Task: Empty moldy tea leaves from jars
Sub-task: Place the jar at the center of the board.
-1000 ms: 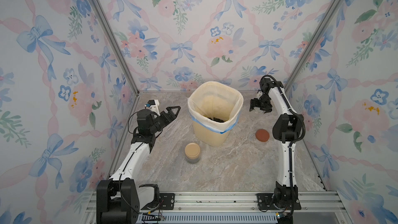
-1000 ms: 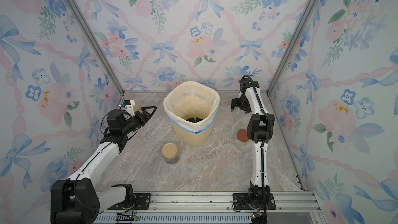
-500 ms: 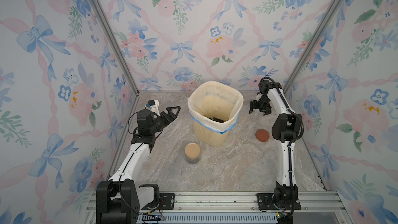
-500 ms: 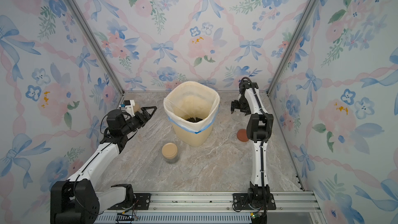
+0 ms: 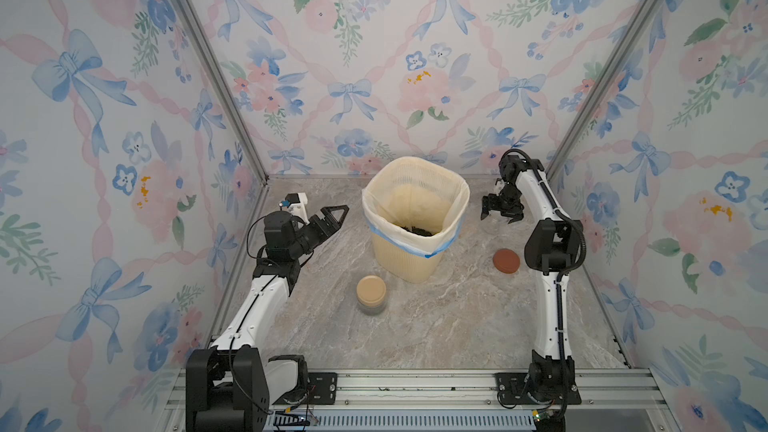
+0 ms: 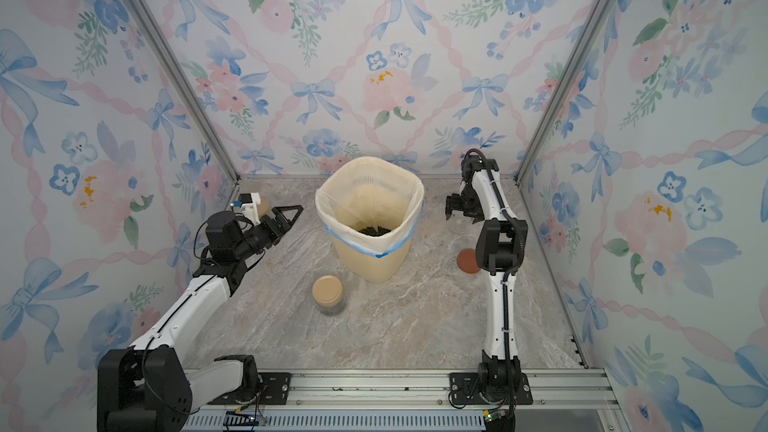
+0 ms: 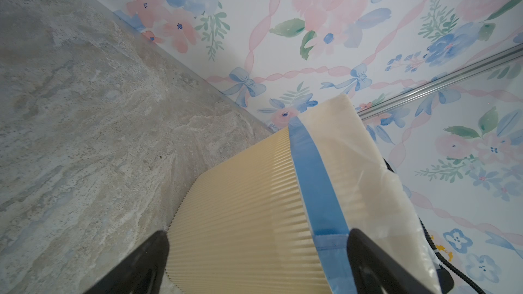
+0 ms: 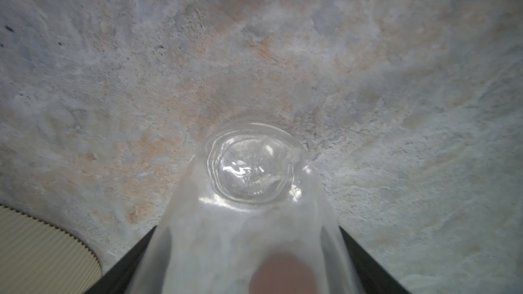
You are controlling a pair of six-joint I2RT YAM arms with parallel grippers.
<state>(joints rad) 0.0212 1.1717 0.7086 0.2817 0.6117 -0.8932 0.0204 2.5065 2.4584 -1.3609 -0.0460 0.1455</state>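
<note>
Clerk: How many jars show?
Checker: Two for certain. One lidded jar (image 5: 371, 295), tan on top, stands below the centre of both top views, lower left of the bin (image 5: 407, 259). One open jar (image 5: 495, 227), clear and upright, stands right of the bin, under the right gripper (image 5: 500, 218). One tan shape (image 6: 263, 204) behind the left wrist is too hidden to name.
Clerk: Loose lids?
Checker: One reddish-brown lid (image 5: 506, 260), flat on the table (image 5: 436, 326), just below the open jar in the frame.
Clerk: And the leaves?
Checker: One dark heap of tea leaves (image 5: 415, 229) at the bottom of the bin. The open jar looks empty in the right wrist view.
Clerk: The two claws?
Checker: The left gripper (image 5: 338, 211) hovers left of the bin, spread wide, holding nothing. The right one's fingers (image 8: 133, 261) flank the open jar. Whether they pinch the glass or stand clear cannot be told.
</note>
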